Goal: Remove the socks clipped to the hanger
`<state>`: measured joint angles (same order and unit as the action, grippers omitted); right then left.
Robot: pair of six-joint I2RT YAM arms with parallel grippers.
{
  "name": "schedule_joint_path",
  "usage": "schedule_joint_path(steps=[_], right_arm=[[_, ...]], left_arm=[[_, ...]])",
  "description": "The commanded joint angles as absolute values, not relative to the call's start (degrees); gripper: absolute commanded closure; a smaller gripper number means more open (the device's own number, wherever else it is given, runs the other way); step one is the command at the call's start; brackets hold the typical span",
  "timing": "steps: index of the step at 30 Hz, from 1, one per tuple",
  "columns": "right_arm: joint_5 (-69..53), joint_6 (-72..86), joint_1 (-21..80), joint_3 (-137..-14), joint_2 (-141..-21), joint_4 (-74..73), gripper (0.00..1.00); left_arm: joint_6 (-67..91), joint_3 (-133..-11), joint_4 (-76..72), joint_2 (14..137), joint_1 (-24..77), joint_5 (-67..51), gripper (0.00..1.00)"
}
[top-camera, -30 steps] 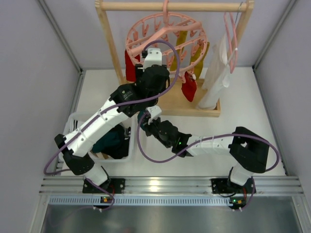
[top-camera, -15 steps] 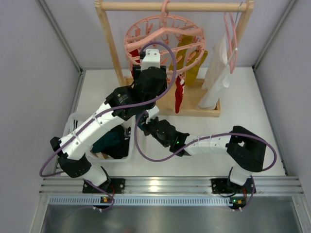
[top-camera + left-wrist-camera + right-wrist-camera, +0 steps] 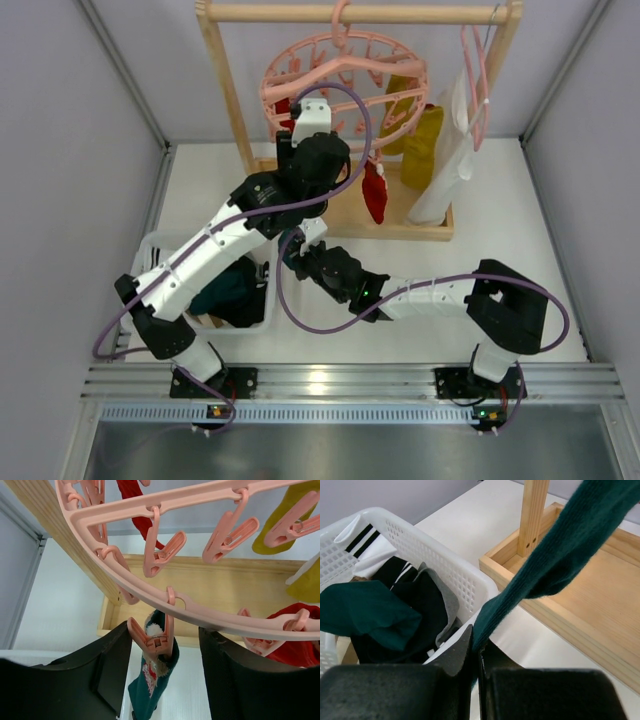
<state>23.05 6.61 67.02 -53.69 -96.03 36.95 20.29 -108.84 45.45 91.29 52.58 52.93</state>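
The round pink hanger (image 3: 345, 75) hangs from the wooden rail; its ring (image 3: 150, 587) fills the left wrist view. A dark teal sock (image 3: 152, 685) with a white-and-red pattern hangs from a pink clip (image 3: 152, 637). My left gripper (image 3: 165, 680) is open, its fingers on either side of that clip and sock top, not touching them. My right gripper (image 3: 477, 647) is shut on the lower end of the teal sock (image 3: 560, 550), which stretches up and to the right. A red sock (image 3: 374, 190) and mustard yellow socks (image 3: 420, 130) hang from other clips.
A white basket (image 3: 160, 250) holding several socks stands at the left, also in the right wrist view (image 3: 435, 565). A wooden rack with a tray base (image 3: 410, 225) carries the rail. A white cloth (image 3: 450, 150) hangs on a slim pink hanger at the right.
The ring hanger has swung and turned; the red and yellow socks have shifted to the right. My left gripper stayed up at the ring's clips. My right gripper has stayed shut on the teal sock.
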Motion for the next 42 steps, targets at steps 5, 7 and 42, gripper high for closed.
schedule_joint_path(steps=[5, 7, 42], right_arm=[[22.50, 6.68, 68.55, -53.62, -94.22, 38.14, 1.00], [22.41, 6.68, 68.64, -53.35, -94.04, 38.14, 1.00], [-18.97, -2.46, 66.01, -57.02, -78.03, 18.55, 1.00]], left_arm=[[20.83, -110.13, 43.07, 91.94, 49.23, 53.18, 0.52], [21.01, -110.04, 42.63, 91.93, 48.78, 52.21, 0.59], [22.33, -83.50, 42.45, 54.68, 48.08, 62.40, 0.02]])
